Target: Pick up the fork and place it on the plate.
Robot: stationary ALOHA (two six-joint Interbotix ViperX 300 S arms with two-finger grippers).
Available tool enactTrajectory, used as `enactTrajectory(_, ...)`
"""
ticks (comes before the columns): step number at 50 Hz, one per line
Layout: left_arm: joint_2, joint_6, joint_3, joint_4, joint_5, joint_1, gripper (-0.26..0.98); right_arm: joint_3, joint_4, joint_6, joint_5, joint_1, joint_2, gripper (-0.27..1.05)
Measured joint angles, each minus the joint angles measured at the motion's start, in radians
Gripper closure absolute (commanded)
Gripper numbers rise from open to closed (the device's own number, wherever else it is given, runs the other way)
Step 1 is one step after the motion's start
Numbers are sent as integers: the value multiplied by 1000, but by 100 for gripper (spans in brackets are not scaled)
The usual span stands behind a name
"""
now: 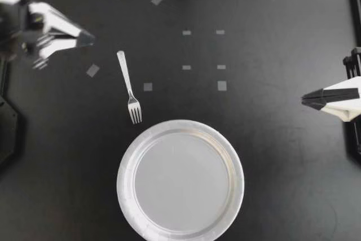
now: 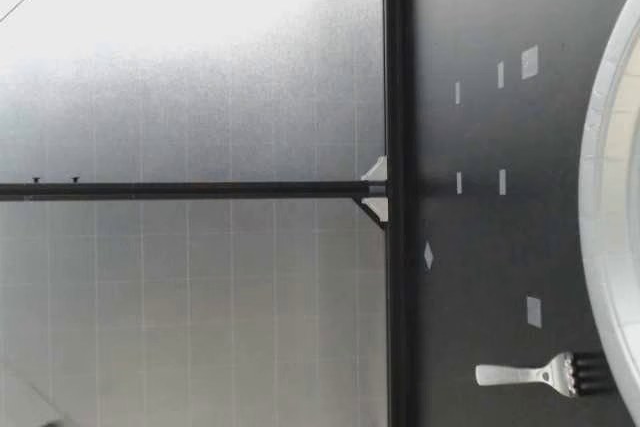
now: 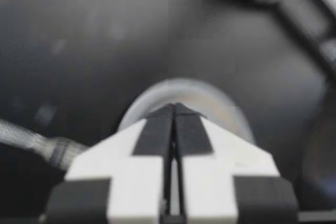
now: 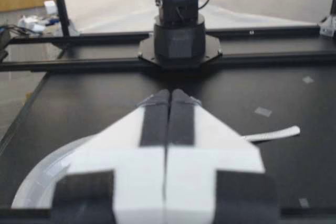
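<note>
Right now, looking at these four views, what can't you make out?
- Fork tines: right wrist view, hidden behind the right end effector.
- Fork handle end: left wrist view, blurred and cut off at the edge.
- Plate: low view, mostly out of frame.

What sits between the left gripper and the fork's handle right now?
Nothing but bare table, as the top view shows: my left gripper and the fork are apart, with a tape square just off that line.
</note>
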Motion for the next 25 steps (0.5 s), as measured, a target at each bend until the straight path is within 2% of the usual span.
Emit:
enactTrajectory(5, 115, -23, -44, 8, 86, 0, 70, 0, 5, 2, 2, 0, 0, 92)
enactTrajectory(11, 218, -6, -58, 6, 147, 2, 64, 3, 6, 0, 0, 0, 0, 92)
enactTrajectory(14, 252, 38, -58, -5, 173, 2, 54, 5, 8, 0, 2, 0, -3, 92)
enactTrajectory(19, 273, 115, -49, -61, 184, 2, 31, 14, 8, 2, 0, 0, -6, 92)
enactTrajectory(23, 279, 120, -31, -103, 169, 2, 13, 21, 8, 8, 2, 0, -9, 92)
enactTrajectory(25, 285, 110, -18, -110, 153, 2, 8, 25, 8, 12, 2, 0, -14, 92)
